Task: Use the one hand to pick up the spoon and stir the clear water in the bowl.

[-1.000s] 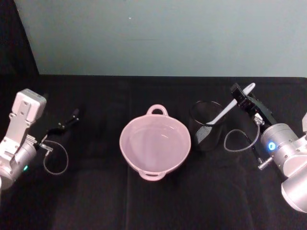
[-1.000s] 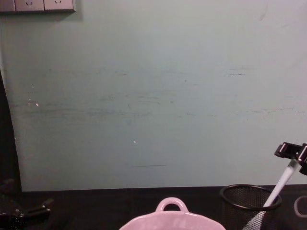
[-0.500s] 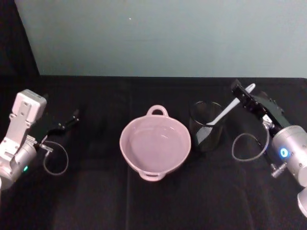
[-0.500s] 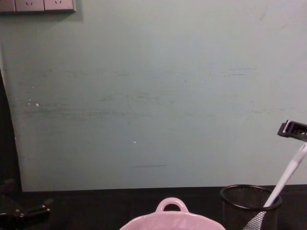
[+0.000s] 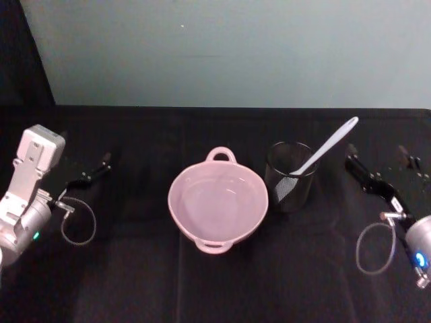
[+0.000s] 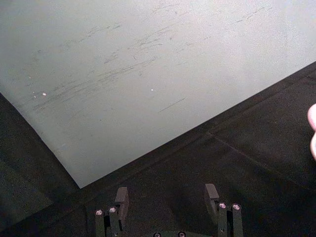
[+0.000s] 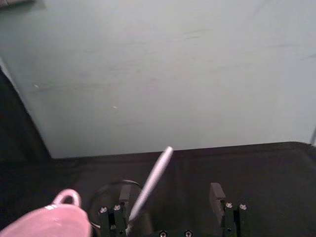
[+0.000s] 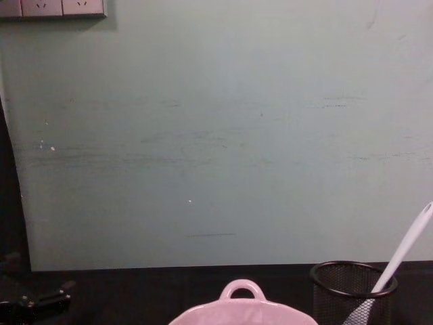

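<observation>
The right black boxy gripper [image 5: 380, 171] has drawn back from the handle end of the long slim white plastic spoon [image 5: 322, 149], where it stood half a second ago; its fingers [image 7: 216, 191] are now spread and hold nothing. The spoon is left untaken, leaning in the black wire-mesh cup [image 5: 289, 176], handle up and just off the left-hand finger in the right wrist view. The pick-up therefore looks undone and needs a fresh approach. The pale pink wide bowl [image 5: 217, 202] with its loop handle sits beside the cup, water unstirred. The cup's rim stands below the spoon's upper shaft. The left gripper [image 6: 168, 201] is parked, fingers apart, on the black tabletop [image 5: 135, 282].
</observation>
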Robot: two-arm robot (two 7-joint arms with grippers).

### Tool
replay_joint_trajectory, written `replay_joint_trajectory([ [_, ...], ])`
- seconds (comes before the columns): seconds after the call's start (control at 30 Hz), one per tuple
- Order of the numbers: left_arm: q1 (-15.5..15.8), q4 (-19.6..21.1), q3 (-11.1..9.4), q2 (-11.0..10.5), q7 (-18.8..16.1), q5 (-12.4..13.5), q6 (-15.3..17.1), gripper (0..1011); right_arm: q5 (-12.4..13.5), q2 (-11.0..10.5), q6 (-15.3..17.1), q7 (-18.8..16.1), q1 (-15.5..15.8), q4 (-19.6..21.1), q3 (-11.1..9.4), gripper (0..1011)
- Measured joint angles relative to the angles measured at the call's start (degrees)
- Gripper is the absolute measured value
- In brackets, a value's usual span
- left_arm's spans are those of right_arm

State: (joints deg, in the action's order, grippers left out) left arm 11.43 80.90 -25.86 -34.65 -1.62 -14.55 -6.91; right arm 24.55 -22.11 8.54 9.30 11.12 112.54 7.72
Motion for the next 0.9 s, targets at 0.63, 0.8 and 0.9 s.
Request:
replay_joint_trajectory([
  [0.63,0.0,0.0,0.0,0.0,0.0,0.0,0.0,1011,-11.34,1.98,-10.49,3.08,0.79,-10.62,-0.82,1002],
  [0.8,0.0,0.0,0.0,0.0,0.0,0.0,0.0,1011,-11.56,2.71,-11.32,2.45,0.49,-11.87,-1.07,1002],
  [0.9,0.0,0.0,0.0,0.0,0.0,0.0,0.0,1011,-11.56,2.66,-11.32,2.45,0.52,-11.81,-1.07,1002],
])
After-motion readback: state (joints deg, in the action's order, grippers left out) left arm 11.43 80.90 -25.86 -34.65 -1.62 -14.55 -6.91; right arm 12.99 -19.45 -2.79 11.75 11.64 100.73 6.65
